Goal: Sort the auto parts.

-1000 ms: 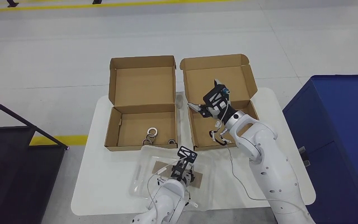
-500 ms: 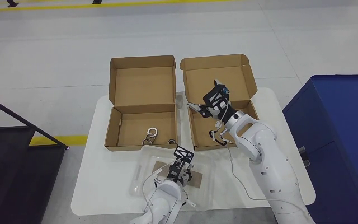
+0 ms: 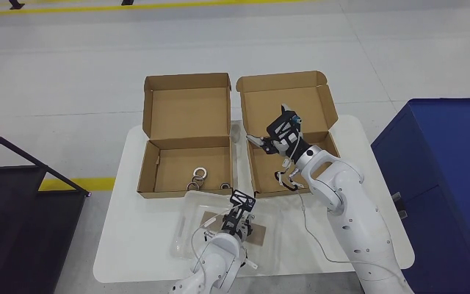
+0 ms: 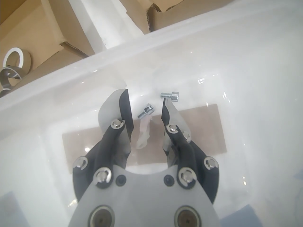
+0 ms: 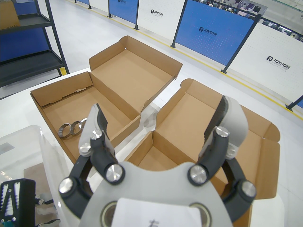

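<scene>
My left gripper (image 4: 144, 98) is open, low inside a clear plastic tray (image 4: 248, 76). A small silver bolt (image 4: 146, 111) lies between its fingers. A second bolt (image 4: 170, 96) rests at the tip of one finger. In the top view this gripper (image 3: 236, 217) is over the tray (image 3: 189, 224) at the table's front. My right gripper (image 5: 159, 103) is open and holds nothing. It hovers over the right cardboard box (image 3: 254, 173). The left cardboard box (image 3: 153, 167) holds a few metal rings (image 3: 200, 174), also (image 5: 71, 128).
Both box lids stand open toward the back. A brown card (image 4: 203, 131) lies under the tray. A blue cabinet (image 3: 433, 191) stands to the right of the white table (image 3: 139, 242), and a black rack (image 3: 37, 228) to the left.
My left gripper has shifted slightly inside the tray, first left and then a little back right. The right arm has not moved.
</scene>
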{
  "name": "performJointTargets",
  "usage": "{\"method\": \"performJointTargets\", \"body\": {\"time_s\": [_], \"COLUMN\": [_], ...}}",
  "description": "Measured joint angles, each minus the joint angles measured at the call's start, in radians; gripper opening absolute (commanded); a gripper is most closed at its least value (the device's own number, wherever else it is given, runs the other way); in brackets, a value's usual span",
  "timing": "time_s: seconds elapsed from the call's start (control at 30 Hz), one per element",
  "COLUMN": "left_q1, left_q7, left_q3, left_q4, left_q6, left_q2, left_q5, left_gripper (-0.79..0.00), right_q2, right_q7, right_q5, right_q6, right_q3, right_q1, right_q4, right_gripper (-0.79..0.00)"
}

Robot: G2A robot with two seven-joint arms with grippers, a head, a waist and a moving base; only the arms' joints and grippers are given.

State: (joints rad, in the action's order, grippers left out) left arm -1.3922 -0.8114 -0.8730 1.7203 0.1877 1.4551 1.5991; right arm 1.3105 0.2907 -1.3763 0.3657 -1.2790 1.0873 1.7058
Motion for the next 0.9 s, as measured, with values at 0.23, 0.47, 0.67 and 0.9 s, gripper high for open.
{"method": "performJointTargets", "body": {"time_s": [0.23, 0.47, 0.67, 0.9], "left_q1": [0.012, 0.010, -0.020, -0.140], "left_q7": [-0.014, -0.024, -0.043, 0.049], "left_q3": [0.001, -0.001, -0.005, -0.107], "left_q4": [-0.023, -0.026, 0.021, 0.205], "left_q6": [0.008, 0.003, -0.023, -0.131], "left_q2": [0.007, 0.010, 0.006, -0.016], "left_q5": [0.001, 0.008, 0.032, -0.138], "left_gripper": [-0.705, -0.785, -0.785, -0.785], "right_q2": [0.000, 0.000, 0.000, 0.000], "right_q7": [0.000, 0.000, 0.000, 0.000], "right_q5": [0.000, 0.000, 0.000, 0.000], "right_q6": [0.000, 0.000, 0.000, 0.000], "right_q3": [0.000, 0.000, 0.000, 0.000], "right_q1": [0.000, 0.000, 0.000, 0.000], "right_q4": [0.000, 0.000, 0.000, 0.000], "right_gripper": [0.000, 0.000, 0.000, 0.000]}}
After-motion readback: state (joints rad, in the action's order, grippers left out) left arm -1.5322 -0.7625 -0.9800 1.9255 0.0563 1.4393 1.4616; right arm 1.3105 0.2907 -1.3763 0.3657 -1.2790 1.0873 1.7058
